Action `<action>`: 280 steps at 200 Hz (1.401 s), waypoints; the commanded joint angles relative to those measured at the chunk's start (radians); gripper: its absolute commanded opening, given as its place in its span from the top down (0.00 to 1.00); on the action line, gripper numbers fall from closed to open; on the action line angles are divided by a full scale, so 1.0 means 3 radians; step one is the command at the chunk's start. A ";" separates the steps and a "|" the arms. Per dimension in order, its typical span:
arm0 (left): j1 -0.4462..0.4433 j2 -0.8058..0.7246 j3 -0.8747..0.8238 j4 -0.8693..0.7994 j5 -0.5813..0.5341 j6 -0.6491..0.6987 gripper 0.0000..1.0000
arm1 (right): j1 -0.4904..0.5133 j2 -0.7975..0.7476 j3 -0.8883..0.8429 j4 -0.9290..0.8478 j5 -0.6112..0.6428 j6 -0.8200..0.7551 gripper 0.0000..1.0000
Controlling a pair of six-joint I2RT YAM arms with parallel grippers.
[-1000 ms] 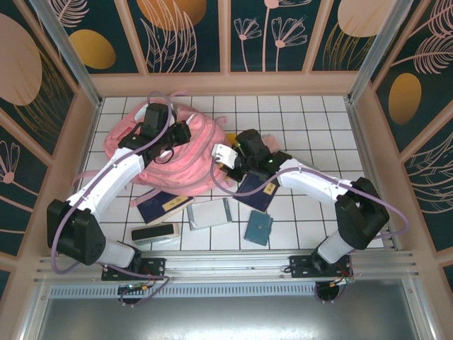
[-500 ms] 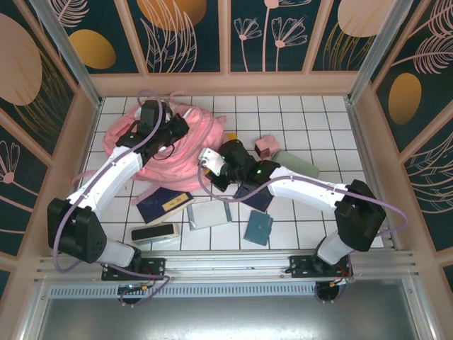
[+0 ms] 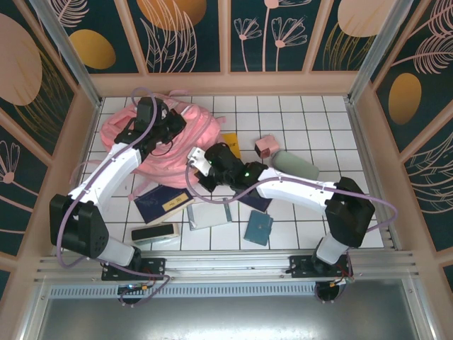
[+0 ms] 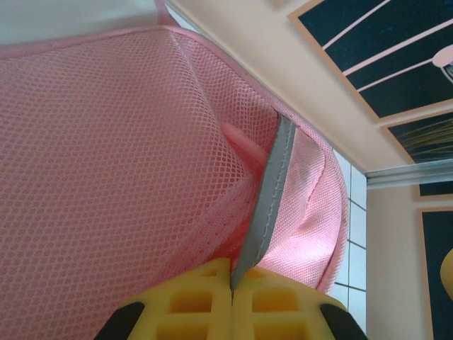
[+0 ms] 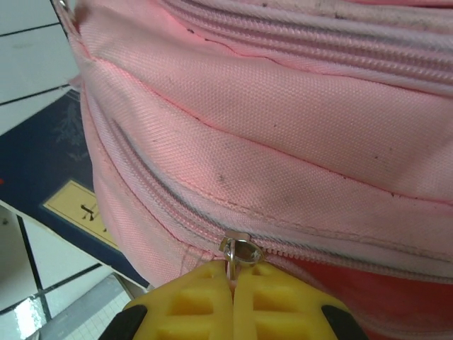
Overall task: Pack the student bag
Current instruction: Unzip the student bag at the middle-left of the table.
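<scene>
At the far edge of the student bag [image 3: 202, 134], clamped with the left pincer [image 4: 231, 285]: yellow fingertips pressed together on a grey reflective stripe [image 4: 272, 184], no gap left between them. Around that grip, pink mesh fabric bulging to the left, a smoother pink weave to the right of the stripe. Beyond the bag from there, a dark patterned wall panel [image 4: 396, 57].

At the near right side of the bag, shut with the right pincer [image 5: 232, 275] on a small metal zip pull [image 5: 241, 251], the ring nipped between meeting fingertips. Off to both sides of the pull, a zip line along the pink cloth; above it, a second zip seam across the bag.

From above: bag slumped on the far left part of the white tiled worktop [image 3: 318, 117], left pincer at its far side, right pincer at its near right corner. Just nearer than the bag, partly tucked under its edge, a dark blue book [image 3: 164, 203] with a yellow label. Nearer still, a long black-and-pale case [image 3: 154, 234]. Near and to the right of the bag, a silver-grey flat case [image 3: 209, 213], then a teal notebook [image 3: 259, 227]. Close by the bag's right side, a yellow flat item [image 3: 231, 142]; further right, a small pink box [image 3: 266, 146] just beside a grey-green pouch [image 3: 297, 165]. Under the right arm, another dark blue item [image 3: 255, 202], kind unclear.
</scene>
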 commanded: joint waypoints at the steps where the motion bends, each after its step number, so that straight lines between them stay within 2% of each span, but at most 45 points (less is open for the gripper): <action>1: -0.0002 -0.0070 0.0101 0.0654 -0.0031 -0.0171 1.00 | 0.0175 0.0264 0.0429 -0.0100 -0.0584 0.0055 1.00; 36: -0.0002 -0.0113 0.0045 0.0660 -0.0107 -0.0142 1.00 | 0.0316 0.0658 0.0964 -0.0345 -0.0853 0.0137 1.00; 80: -0.0002 -0.0134 0.0031 0.0629 -0.0211 -0.0071 1.00 | 0.0412 0.0915 0.1285 -0.0580 -0.0863 0.0117 1.00; 110: 0.0002 -0.0199 0.0034 0.0487 -0.0439 0.0016 1.00 | 0.0274 0.0720 0.0992 -0.0561 -0.0443 0.0057 1.00; 127: -0.0003 -0.0259 -0.0008 0.0480 -0.0566 0.0010 1.00 | 0.0046 0.0552 0.0820 -0.0574 -0.0405 0.0130 1.00; 146: -0.0003 -0.0241 -0.0085 0.0566 -0.0519 -0.0127 1.00 | -0.0103 0.0447 0.0727 -0.0596 -0.0354 0.0155 1.00; 199: -0.0004 -0.0031 -0.0017 0.0432 -0.0618 -0.0722 1.00 | 0.0241 0.0695 0.0986 -0.0483 -0.0587 0.0309 1.00; 230: -0.0001 -0.0067 -0.0027 0.0521 -0.0667 -0.0854 1.00 | 0.0405 0.0890 0.1144 -0.0403 -0.0640 0.0380 1.00; 254: 0.0000 -0.0110 -0.0059 0.0522 -0.0791 -0.0841 1.00 | 0.0380 0.0831 0.1011 -0.0215 -0.0599 0.0421 1.00; 280: -0.0003 -0.0118 -0.0127 0.0592 -0.0746 -0.0819 1.00 | 0.0230 0.0780 0.0817 -0.0146 -0.0392 0.0495 1.00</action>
